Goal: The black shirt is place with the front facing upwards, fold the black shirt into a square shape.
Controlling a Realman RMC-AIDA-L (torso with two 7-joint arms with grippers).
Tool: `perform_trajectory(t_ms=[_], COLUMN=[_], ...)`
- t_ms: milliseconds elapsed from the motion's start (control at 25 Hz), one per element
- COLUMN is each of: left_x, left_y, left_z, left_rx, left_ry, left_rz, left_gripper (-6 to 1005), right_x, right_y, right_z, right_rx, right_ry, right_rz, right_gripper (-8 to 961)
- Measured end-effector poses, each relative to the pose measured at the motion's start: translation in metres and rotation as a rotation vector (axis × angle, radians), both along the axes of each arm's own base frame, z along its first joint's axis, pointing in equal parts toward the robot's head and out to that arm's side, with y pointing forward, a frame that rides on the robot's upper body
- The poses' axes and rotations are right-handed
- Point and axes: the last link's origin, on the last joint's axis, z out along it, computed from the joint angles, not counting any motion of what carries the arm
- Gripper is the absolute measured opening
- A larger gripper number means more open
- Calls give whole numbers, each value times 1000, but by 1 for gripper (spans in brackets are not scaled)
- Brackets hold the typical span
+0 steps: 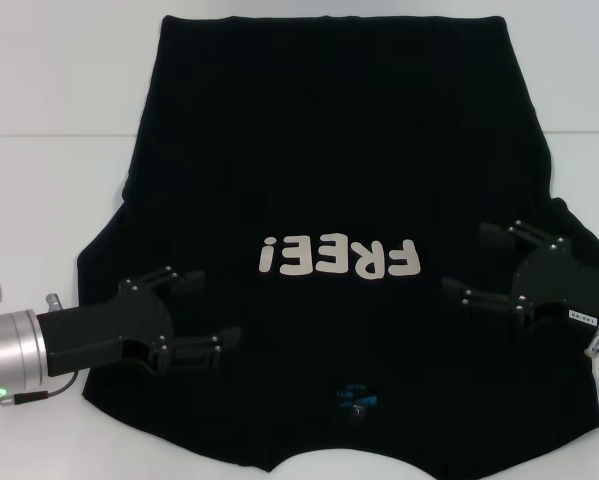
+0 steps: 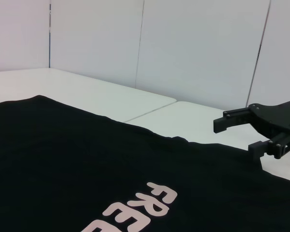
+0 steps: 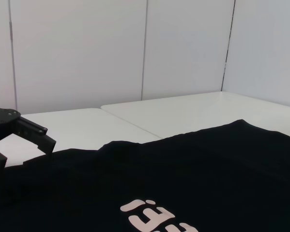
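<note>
The black shirt (image 1: 329, 150) lies spread flat on the white table, front up, collar toward me. Its cream "FREE!" lettering (image 1: 339, 258) reads upside down from here, and a small blue neck label (image 1: 357, 397) shows near the collar. My left gripper (image 1: 214, 310) is open over the shirt's left shoulder area, fingers pointing inward. My right gripper (image 1: 466, 260) is open over the right shoulder area, facing it. Nothing is between either pair of fingers. The left wrist view shows the shirt (image 2: 86, 164) with the right gripper (image 2: 234, 135) beyond; the right wrist view shows the shirt (image 3: 193, 169) and the left gripper (image 3: 23, 154).
The white table (image 1: 49, 130) extends bare to the left and right of the shirt, with a seam line between tabletops (image 2: 149, 110). White wall panels (image 3: 111, 48) stand behind the table. The collar lies flat on the table.
</note>
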Motion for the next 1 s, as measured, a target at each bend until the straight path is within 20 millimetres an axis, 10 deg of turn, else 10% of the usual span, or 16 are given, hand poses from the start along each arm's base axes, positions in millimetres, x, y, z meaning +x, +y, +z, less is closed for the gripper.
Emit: perform_trajectory(t_ms=[600,1000], left_x=[0,-24], left_y=[0,29], left_z=[3,86], left_rx=[-31,-157], left_ry=[-56,-414], left_rz=[78,751], left_gripper=[950,949], right_x=[0,-2], right_y=[0,0], right_z=[0,1], right_rx=[0,-19], right_ry=[3,39], right_rz=[0,-27], right_gripper=[941,942])
